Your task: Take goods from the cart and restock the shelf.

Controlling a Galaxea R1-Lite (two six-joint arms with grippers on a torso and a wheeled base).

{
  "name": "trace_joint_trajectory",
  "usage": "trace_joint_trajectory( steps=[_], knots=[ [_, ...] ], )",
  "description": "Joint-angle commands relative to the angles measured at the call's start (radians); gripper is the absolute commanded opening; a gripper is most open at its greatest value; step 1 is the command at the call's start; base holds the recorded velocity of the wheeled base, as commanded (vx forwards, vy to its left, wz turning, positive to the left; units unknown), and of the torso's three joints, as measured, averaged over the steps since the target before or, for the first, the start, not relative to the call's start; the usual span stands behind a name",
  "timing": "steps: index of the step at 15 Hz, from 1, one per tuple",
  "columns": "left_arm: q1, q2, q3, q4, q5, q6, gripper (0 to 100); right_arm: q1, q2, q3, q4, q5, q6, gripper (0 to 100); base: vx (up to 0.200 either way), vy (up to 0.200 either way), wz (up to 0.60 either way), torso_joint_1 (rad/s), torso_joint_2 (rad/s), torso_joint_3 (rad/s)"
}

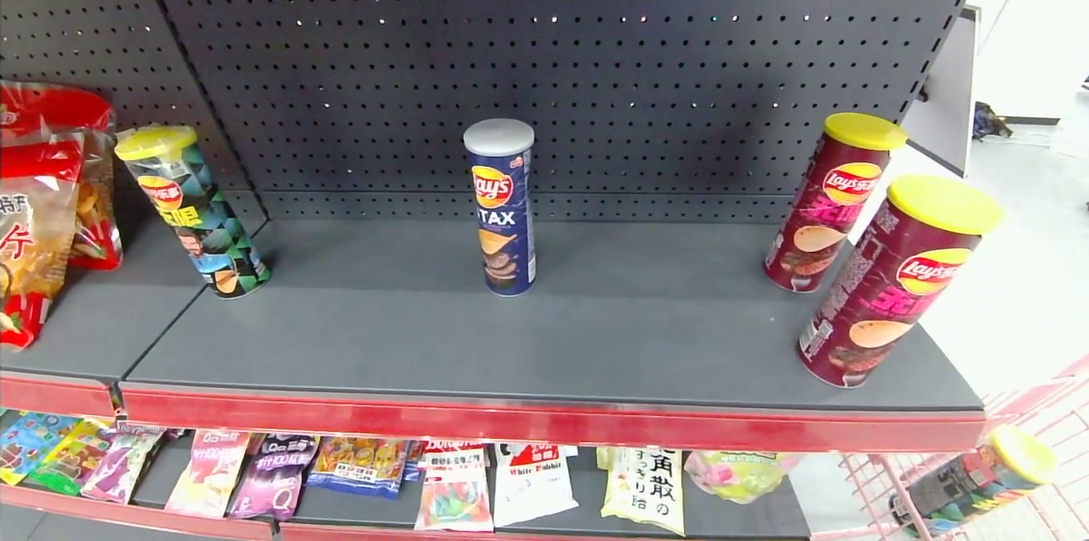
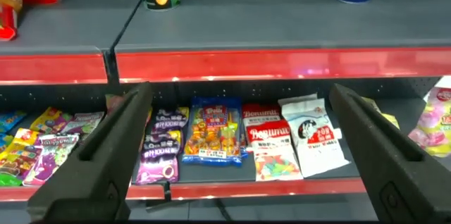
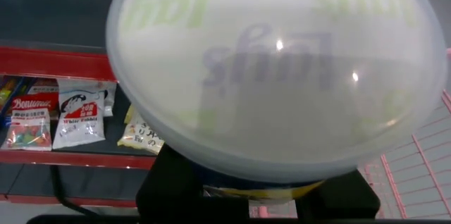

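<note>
Black right claw (image 3: pixel 254 192) is clamped on a chip can (image 3: pixel 282 69): dark fingers sit either side of the can body and the lid is right up against the wrist camera. Pink wire cart (image 3: pixel 423 175) sits just beside this claw. In the head view another can is tilted in the cart, below the shelf (image 1: pixel 553 426) end.

Snack bags (image 3: pixel 77 122) lie on the lower board just beyond the held can.

Left claw (image 2: pixel 239 90) is released, fingers (image 2: pixel 106 153) spread wide with nothing between them. Straight ahead of it is the red shelf edge, with the snack-bag row underneath.

Above and past both claws, the top board holds upright cans:
- teal can (image 1: pixel 194 213) on the left claw's side
- blue can (image 1: pixel 502 209) mid-board
- rear maroon can (image 1: pixel 829 205) and front maroon can (image 1: pixel 893 286) at the right claw's end

Red bags (image 1: pixel 42 201) sit left of the teal can.
</note>
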Motion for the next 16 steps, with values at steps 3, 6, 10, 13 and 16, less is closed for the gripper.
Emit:
trace_joint_trajectory(
  steps=[3, 6, 10, 13, 16],
  knots=[
    [0.0, 0.0, 0.0, 0.0, 0.0, 0.0, 100, 0.001, -0.073, 0.031, 0.0, 0.004, 0.001, 0, 0.0, 0.2, 0.0, 0.004, 0.0, 0.002],
    [0.0, 0.0, 0.0, 0.0, 0.0, 0.0, 100, 0.0, -0.1, 0.065, 0.002, 0.002, 0.001, 0, 0.0, 0.2, 0.0, 0.002, 0.0, 0.001],
    [0.0, 0.0, 0.0, 0.0, 0.0, 0.0, 100, 0.014, -0.099, 0.077, -0.001, 0.002, -0.007, 0, 0.0, 0.05, 0.0, 0.001, 0.0, 0.001],
    [0.0, 0.0, 0.0, 0.0, 0.0, 0.0, 100, 0.021, -0.096, 0.076, 0.003, -0.003, -0.018, 0, 0.0, 0.0, 0.0, 0.0, 0.0, 0.0],
    [0.0, 0.0, 0.0, 0.0, 0.0, 0.0, 100, 0.021, -0.094, 0.079, 0.008, -0.003, -0.019, 0, 0.0, 0.0, -0.4, 0.002, 0.0, 0.003]
  ],
)
